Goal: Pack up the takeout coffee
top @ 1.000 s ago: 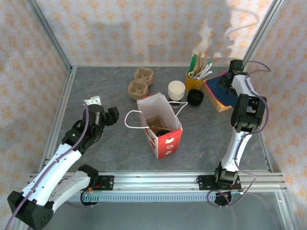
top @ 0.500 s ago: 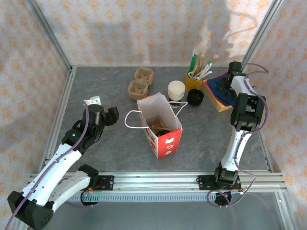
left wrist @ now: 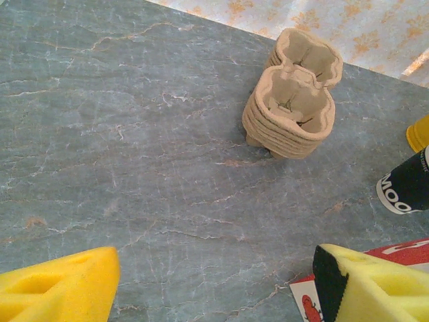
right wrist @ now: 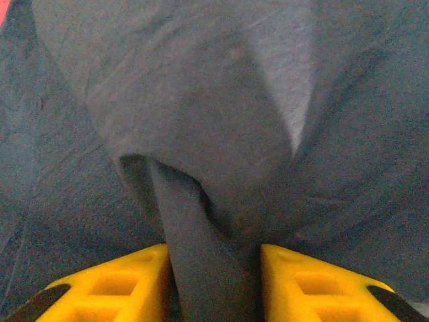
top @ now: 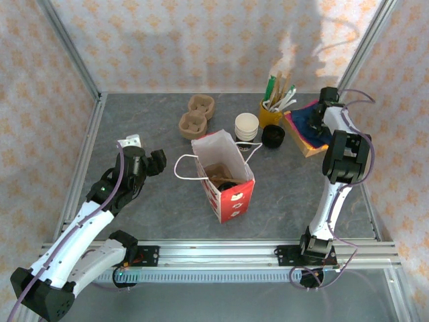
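Navy napkin (right wrist: 221, 134) bunched into a raised fold and pinched between the yellow fingers (right wrist: 134, 282) of the right gripper (right wrist: 218, 282), over the napkin pile at the far right corner of the table (top: 134, 114). Looks like a side step of the packing: fetching a napkin for the red-and-white paper bag (top: 231, 194), open-mouthed at the table's middle, with a brown moulded carrier (top: 218, 173) already down inside.

Takeout coffee (top: 247, 125) already packed, in the carrier inside the bag; a stack of empty spare cups upright on the table just behind the bag, toward the far edge, between the stack of spare cup carriers (top: 196, 115) and the yellow cup of stirrers (top: 270, 113), with a black lid (top: 273, 137) just beside.

Left gripper (top: 149, 161) idle near the left edge, fingers spread wide, holding nothing, aimed toward the spare carriers.

Next, probably: lift straight up, peeling one sheet off and leaving the rest of the pile behind, then carry across to the bag's mouth without snagging the white cord handles (top: 184, 168).
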You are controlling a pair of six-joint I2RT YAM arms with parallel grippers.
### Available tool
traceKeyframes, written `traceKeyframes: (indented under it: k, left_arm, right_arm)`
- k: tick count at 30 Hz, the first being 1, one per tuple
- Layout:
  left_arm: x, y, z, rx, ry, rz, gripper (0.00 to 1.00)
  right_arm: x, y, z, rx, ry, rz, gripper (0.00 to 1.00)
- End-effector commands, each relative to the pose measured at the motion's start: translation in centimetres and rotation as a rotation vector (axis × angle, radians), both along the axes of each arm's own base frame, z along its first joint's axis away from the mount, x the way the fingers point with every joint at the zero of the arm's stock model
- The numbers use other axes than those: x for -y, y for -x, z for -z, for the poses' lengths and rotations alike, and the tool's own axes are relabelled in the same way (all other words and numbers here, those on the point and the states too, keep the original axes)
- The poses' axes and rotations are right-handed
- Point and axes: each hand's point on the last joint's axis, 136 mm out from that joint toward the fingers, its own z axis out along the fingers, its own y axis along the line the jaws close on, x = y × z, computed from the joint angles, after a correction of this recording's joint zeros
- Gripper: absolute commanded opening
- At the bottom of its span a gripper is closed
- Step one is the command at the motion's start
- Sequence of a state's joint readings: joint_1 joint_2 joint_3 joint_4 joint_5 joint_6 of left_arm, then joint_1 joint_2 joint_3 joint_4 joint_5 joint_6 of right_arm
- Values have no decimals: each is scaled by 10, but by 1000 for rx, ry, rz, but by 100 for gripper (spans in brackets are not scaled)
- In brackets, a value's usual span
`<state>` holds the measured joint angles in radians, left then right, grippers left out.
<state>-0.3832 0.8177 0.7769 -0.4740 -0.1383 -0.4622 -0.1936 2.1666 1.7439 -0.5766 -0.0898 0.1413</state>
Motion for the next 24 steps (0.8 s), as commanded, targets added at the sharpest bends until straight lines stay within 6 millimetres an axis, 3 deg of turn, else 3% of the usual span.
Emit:
traceKeyframes:
  k: [1,9,17,24]
  left_arm:
    - [-2,0,-6,13,-1,-3,78]
    - [0,-1,-2,9,13,-1,78]
    - [-1,0,0,2,10,-6,78]
    - [-2,1,-4,8,9,-8,78]
  right_arm:
    - [-2,4,-24,16,-12,-8,34]
    - [-3,0,-56,88,0,-20,26]
    - [-7,1,-65,90,-18,-28,15]
    - [-6,8,-122,169,-2,-2,0]
